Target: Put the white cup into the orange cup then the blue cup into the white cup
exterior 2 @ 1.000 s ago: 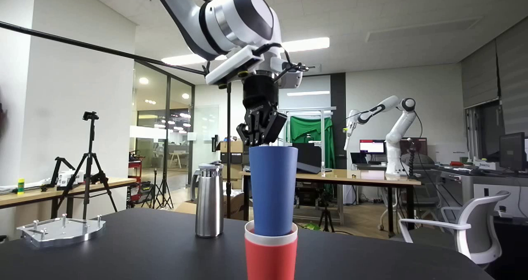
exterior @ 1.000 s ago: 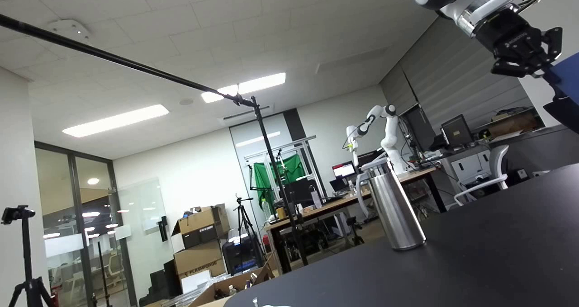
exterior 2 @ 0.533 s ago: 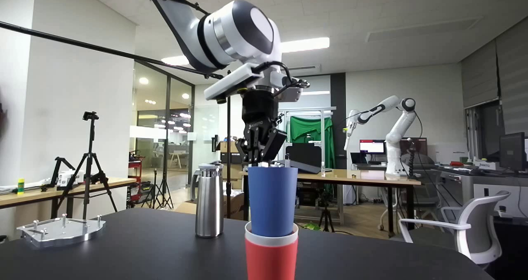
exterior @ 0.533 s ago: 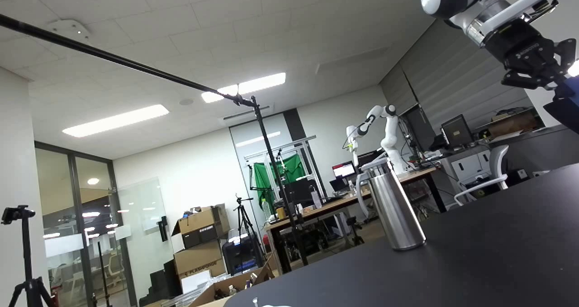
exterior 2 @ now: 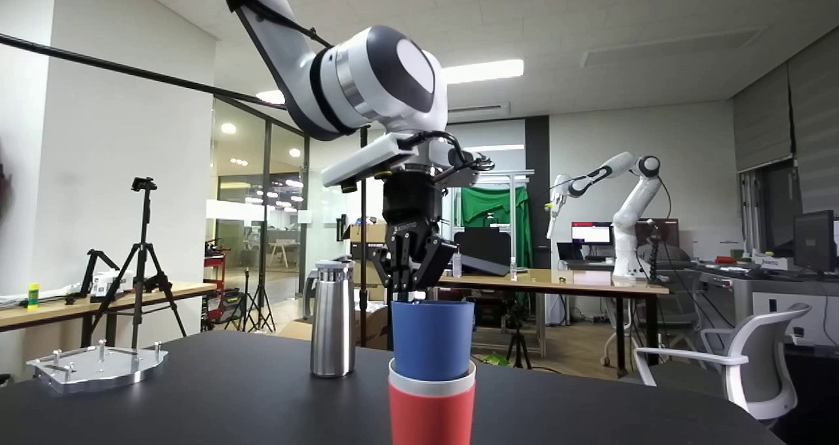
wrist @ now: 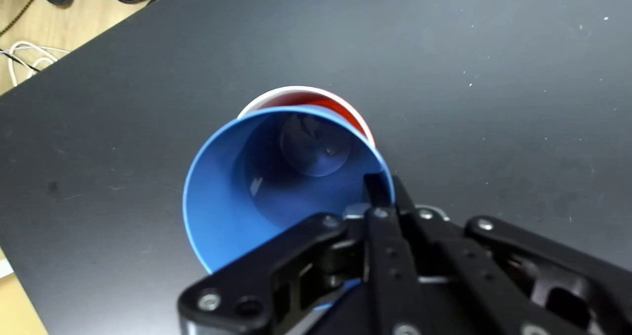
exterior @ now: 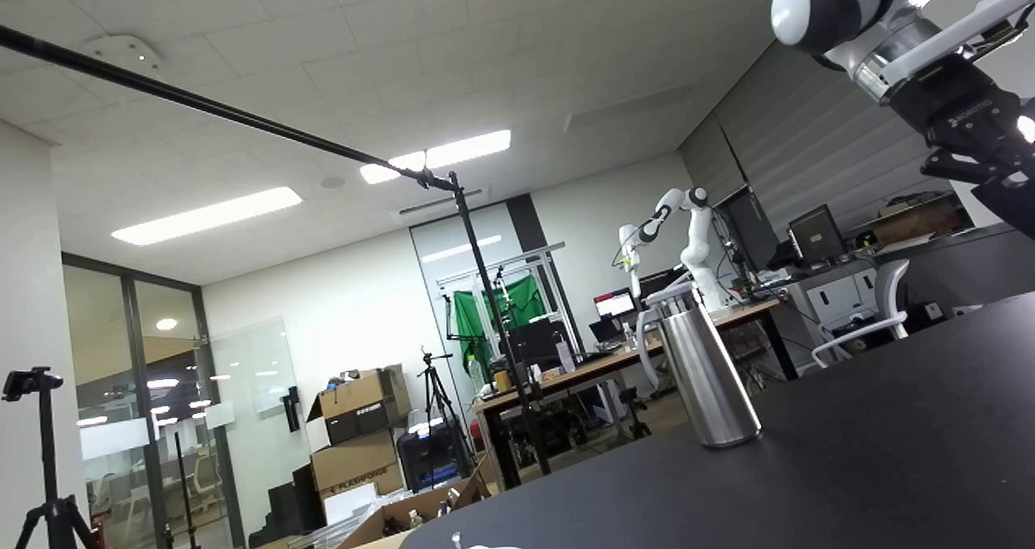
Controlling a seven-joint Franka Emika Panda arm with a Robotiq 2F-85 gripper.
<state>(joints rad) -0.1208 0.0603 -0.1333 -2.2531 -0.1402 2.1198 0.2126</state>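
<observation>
Blue cup (exterior 2: pixel 432 340), clamped, gripper (wrist: pixel 390 192) lettered — "ROBOTIQ"

White, rounded arm (exterior 2: pixel 331 94) with dark grey cap (exterior 2: pixel 385 63), black cable (exterior 2: pixel 312 33), black fingers (wrist: pixel 385 236) and round silver screws (wrist: pixel 209 302).

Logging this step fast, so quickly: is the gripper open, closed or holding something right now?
Gripper: closed, holding the blue cup by its wall near the rim.

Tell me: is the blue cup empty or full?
Empty: in the wrist view, the blue cup shows a bare bottom; only one gripper finger is inside.
</observation>
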